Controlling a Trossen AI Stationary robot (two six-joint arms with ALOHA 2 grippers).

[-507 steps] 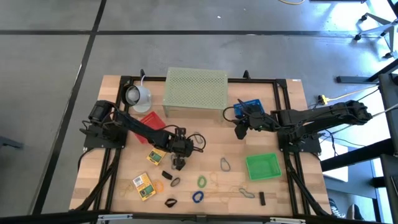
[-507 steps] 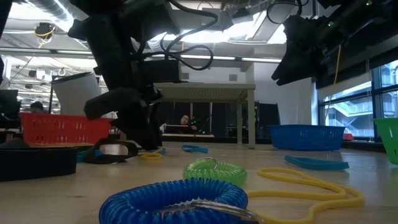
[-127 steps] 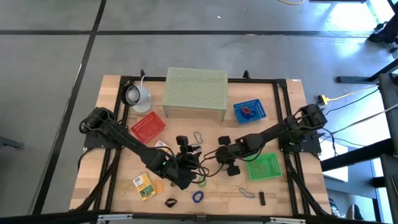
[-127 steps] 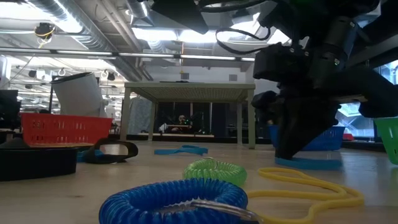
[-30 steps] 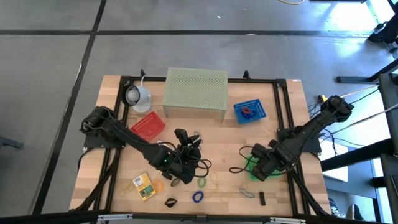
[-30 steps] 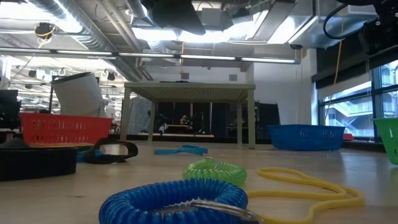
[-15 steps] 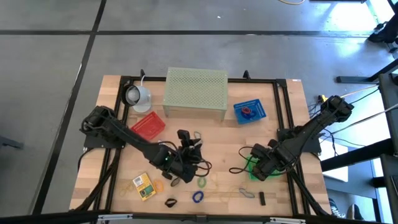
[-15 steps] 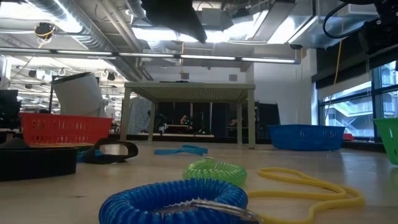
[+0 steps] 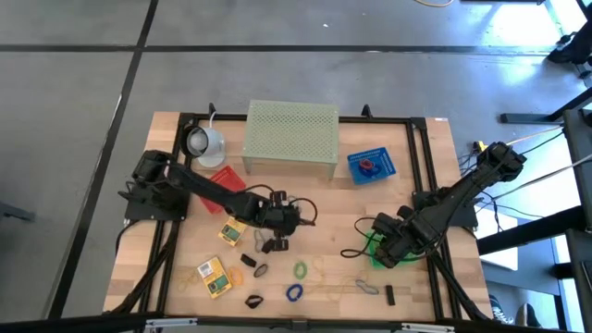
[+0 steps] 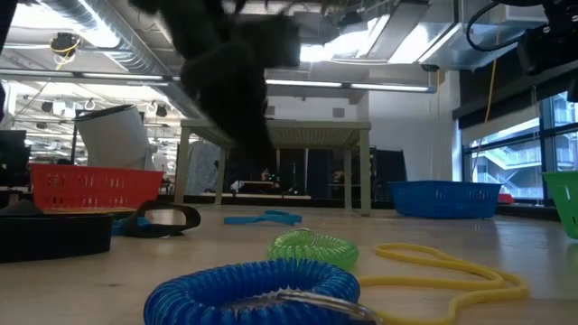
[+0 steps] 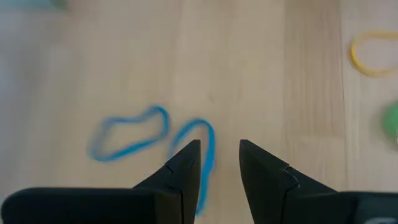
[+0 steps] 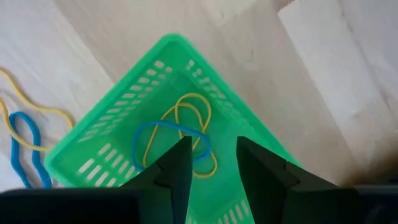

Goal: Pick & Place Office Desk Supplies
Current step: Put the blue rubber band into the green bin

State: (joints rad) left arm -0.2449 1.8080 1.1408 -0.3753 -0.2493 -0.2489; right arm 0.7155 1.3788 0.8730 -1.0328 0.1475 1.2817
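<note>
while the right claw [image 12: 210, 155] hangs spread and empty over the green basket [image 12: 112, 155], a blue band [image 12: 166, 140] and yellow band [image 12: 193, 118] lie inside below it; the left claw [image 11: 219, 163], also spread, hovers over blue loops [image 11: 127, 134] on the table.

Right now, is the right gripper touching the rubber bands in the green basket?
Apart. The right wrist view shows the right gripper open above the green basket, empty, with the rubber bands lying on its floor below.
</note>
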